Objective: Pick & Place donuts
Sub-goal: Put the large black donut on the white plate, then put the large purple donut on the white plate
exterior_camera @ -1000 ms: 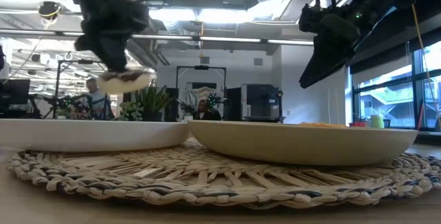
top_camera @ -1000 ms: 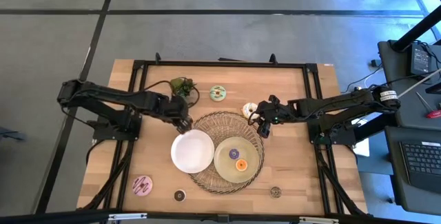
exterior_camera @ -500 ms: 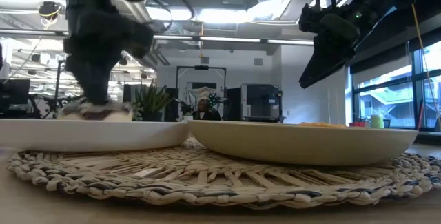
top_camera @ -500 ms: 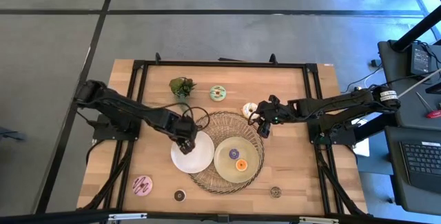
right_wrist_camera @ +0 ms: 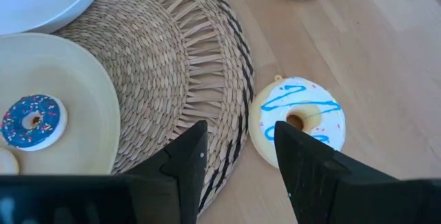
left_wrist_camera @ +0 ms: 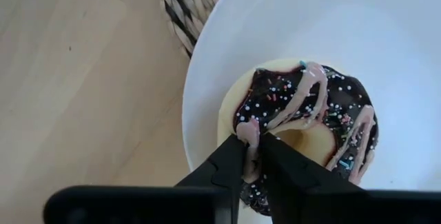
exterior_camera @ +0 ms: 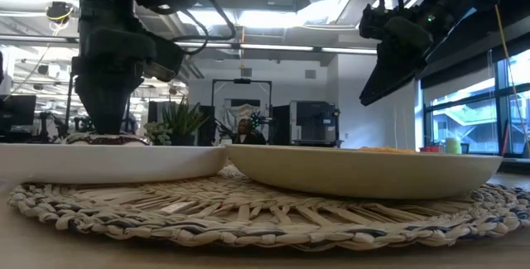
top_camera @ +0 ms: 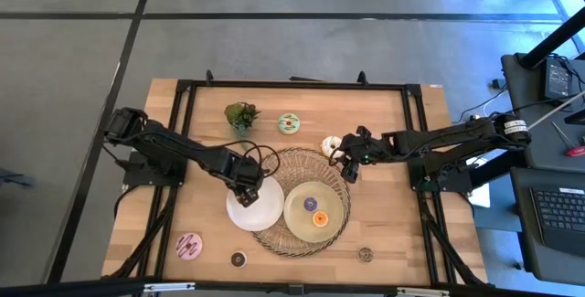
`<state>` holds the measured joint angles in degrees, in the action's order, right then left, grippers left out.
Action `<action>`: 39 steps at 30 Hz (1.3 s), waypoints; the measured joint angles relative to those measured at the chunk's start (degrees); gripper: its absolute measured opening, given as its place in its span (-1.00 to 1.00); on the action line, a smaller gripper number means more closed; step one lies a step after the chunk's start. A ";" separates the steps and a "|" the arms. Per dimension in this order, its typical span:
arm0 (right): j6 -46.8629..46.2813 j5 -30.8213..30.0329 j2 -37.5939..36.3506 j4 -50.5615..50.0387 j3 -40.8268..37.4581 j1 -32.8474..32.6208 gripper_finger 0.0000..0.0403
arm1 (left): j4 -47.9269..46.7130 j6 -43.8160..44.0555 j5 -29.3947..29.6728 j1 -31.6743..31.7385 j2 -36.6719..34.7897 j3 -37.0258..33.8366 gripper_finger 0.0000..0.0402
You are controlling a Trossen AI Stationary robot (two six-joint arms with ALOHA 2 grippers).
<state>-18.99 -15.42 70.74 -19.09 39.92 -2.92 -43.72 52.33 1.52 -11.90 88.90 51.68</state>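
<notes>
My left gripper (top_camera: pixel 249 190) stands over the white plate (top_camera: pixel 267 210) and is shut on a donut with dark chocolate icing, pink drizzle and sprinkles (left_wrist_camera: pixel 324 107). That donut (exterior_camera: pixel 108 139) rests on the plate (exterior_camera: pixel 108 161). My right gripper (top_camera: pixel 348 162) is open and hovers above a cream donut with blue drizzle (right_wrist_camera: pixel 300 117), which lies on the wood beside the woven mat (top_camera: pixel 292 160). A purple donut (top_camera: pixel 311 203) and an orange one (top_camera: pixel 319 218) lie in the pale-green plate (top_camera: pixel 335 207). My left gripper pinches the chocolate donut by one side of its ring (left_wrist_camera: pixel 251 124), between the hole and the outer edge. The fingers (left_wrist_camera: pixel 231 165) come from above, pointing down. The donut lies flat, its underside on the white plate (left_wrist_camera: pixel 386 45).
A mint-green donut (top_camera: pixel 290 123) and a plant sprig (top_camera: pixel 241 114) lie toward the far edge. A pink donut (top_camera: pixel 189 245) and two small dark ones (top_camera: pixel 239 259) (top_camera: pixel 366 255) lie near the near edge. Both plates sit on the woven mat (exterior_camera: pixel 248 211).
My left gripper has moved from beside the plant sprig toward the near edge, over the white plate, and come down. The chocolate donut, held in the air a second ago, has been lowered until it rests on the plate. The right arm has kept still.
</notes>
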 joint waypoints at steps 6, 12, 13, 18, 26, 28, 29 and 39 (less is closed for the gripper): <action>-0.01 0.00 0.00 0.00 0.00 0.00 -0.15 | -0.04 -0.76 0.23 0.06 0.00 0.00 -0.71; -0.01 0.00 0.00 0.00 0.00 0.00 -0.15 | -2.14 -0.61 0.24 0.52 0.00 0.00 -0.61; -0.01 0.00 0.00 0.00 0.00 0.00 -0.15 | -2.40 -0.61 0.24 0.78 0.00 0.00 -0.59; -0.01 0.00 0.00 0.00 0.00 0.00 -0.15 | -3.10 -0.69 0.26 2.07 -0.68 -0.01 -0.51; -0.01 0.01 0.00 -0.01 0.00 0.00 -0.15 | -4.27 -1.24 0.46 3.57 -3.20 0.02 -0.35; -0.01 0.00 0.00 -0.05 0.00 0.02 -0.15 | -4.73 -1.25 0.45 3.69 -3.71 0.02 -0.32; -0.01 0.00 0.00 -0.04 0.00 0.00 -0.15 | -4.85 -1.26 0.26 3.72 -3.98 0.02 -0.30; -0.01 0.00 0.00 -0.04 0.00 0.00 -0.15 | -5.75 -2.55 0.05 3.69 -9.09 0.02 -0.14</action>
<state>-19.00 -15.42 70.74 -19.13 39.92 -2.92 -49.47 49.78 1.57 -8.21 79.81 51.70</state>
